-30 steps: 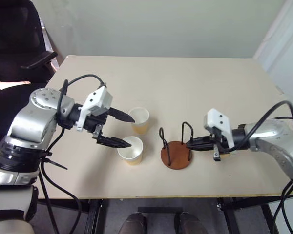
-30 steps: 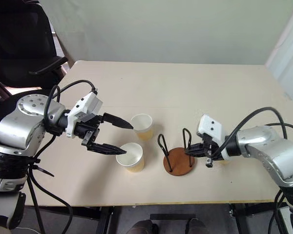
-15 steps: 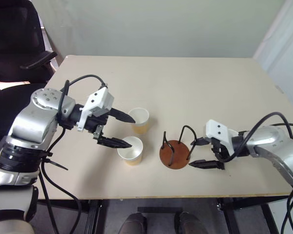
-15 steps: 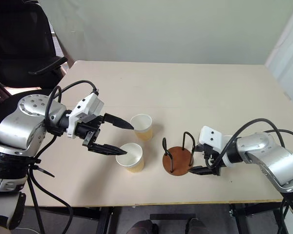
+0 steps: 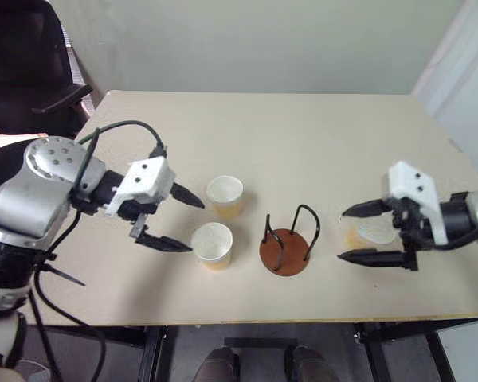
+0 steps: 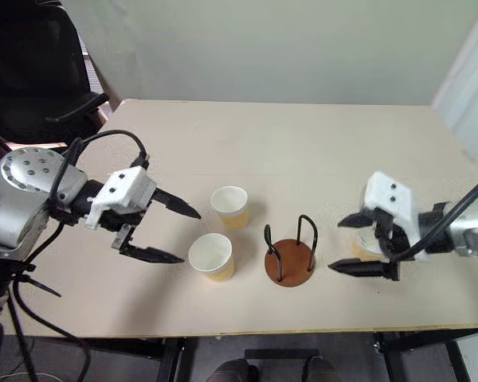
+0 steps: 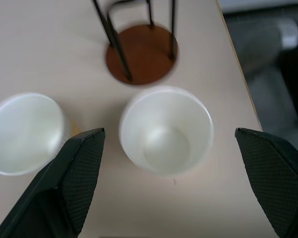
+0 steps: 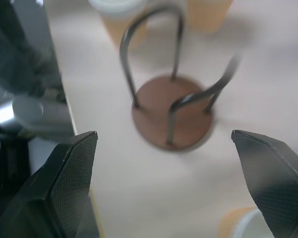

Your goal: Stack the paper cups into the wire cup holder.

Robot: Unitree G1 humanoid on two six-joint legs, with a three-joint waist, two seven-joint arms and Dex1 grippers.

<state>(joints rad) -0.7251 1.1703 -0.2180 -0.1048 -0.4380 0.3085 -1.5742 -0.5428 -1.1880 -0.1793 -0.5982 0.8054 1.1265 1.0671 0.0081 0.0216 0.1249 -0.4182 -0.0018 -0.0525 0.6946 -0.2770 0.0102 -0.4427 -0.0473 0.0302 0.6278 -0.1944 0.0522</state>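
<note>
Two paper cups stand upright left of centre, the far one [image 5: 225, 193] and the near one [image 5: 212, 242]. My left gripper [image 5: 197, 228] is open, its tips just left of them and touching neither; in its wrist view the near cup [image 7: 166, 130] lies between the fingers [image 7: 79, 168]. The wire cup holder [image 5: 285, 253], a brown disc with black loops, stands empty at mid-table. To its right my right gripper [image 5: 341, 235] hangs open above the table. A third cup [image 5: 365, 232] stands under it, partly hidden by the fingers. The holder [image 8: 171, 111] lies ahead in the right wrist view.
The beige table [image 5: 303, 135] carries only these things, and its front edge runs close below the cups and holder. A black office chair [image 5: 32, 72] stands off the table's far left corner. A pale wall rises behind.
My right gripper, shut at the holder's wire a second ago, opened and drew back right and up, uncovering the third cup. My left gripper pulled slightly left, away from the cups.
</note>
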